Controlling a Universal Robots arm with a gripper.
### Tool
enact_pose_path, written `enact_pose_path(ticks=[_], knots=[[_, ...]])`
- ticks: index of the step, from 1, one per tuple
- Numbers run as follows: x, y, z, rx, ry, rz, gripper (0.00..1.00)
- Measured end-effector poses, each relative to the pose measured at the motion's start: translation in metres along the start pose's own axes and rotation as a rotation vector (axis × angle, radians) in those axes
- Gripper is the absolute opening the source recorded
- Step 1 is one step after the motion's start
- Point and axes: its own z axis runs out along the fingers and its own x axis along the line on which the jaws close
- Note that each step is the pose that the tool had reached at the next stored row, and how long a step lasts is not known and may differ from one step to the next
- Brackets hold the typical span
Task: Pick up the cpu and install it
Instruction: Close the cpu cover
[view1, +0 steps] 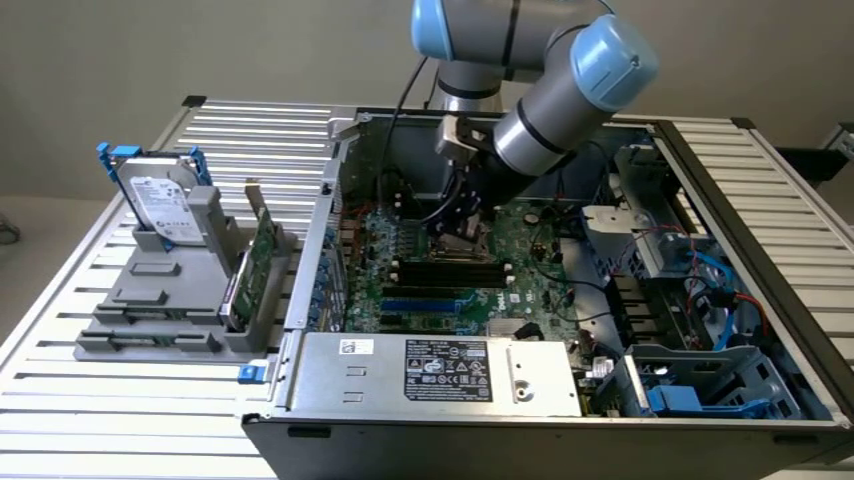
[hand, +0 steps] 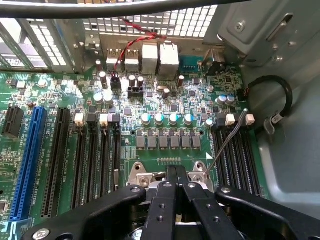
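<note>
The gripper (hand: 176, 172) stands low over the CPU socket (hand: 144, 178), its 2 black fingers (hand: 165, 200) pressed together with no gap between them. They cover the middle of the socket, so whether the cpu sits beneath them, pinched or seated, cannot be told. Only the socket's metal frame corners and its thin lever (hand: 227, 142) show around the fingers.

In the exterior view the arm's grey and blue wrist (view1: 561, 110) blocks the far part of the motherboard (view1: 534, 290), and the gripper (view1: 467, 232) is a dark shape at the socket.

The white label on the hard drive (view1: 167, 205) and the black sticker on the power supply (view1: 434, 375) carry print too small to read.

The wrist view gives the long blue expansion slot (hand: 27, 165), the black memory slots (hand: 240, 160) and a row of capacitors (hand: 166, 119). The exterior view gives the open computer case (view1: 747, 230) lying on the slatted table (view1: 80, 390), with the drive and an upright circuit card (view1: 254, 265) in a grey holder (view1: 160, 320) at the exterior view's left.
</note>
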Motion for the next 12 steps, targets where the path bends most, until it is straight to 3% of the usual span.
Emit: enact_pose_path(ticks=[6, 12], knots=[[0.000, 0.0070, -0.0029, -0.0016, -0.0007, 0.000, 0.11], [-0.001, 0.0218, -0.0099, -0.0036, -0.0100, -0.005, 0.11]])
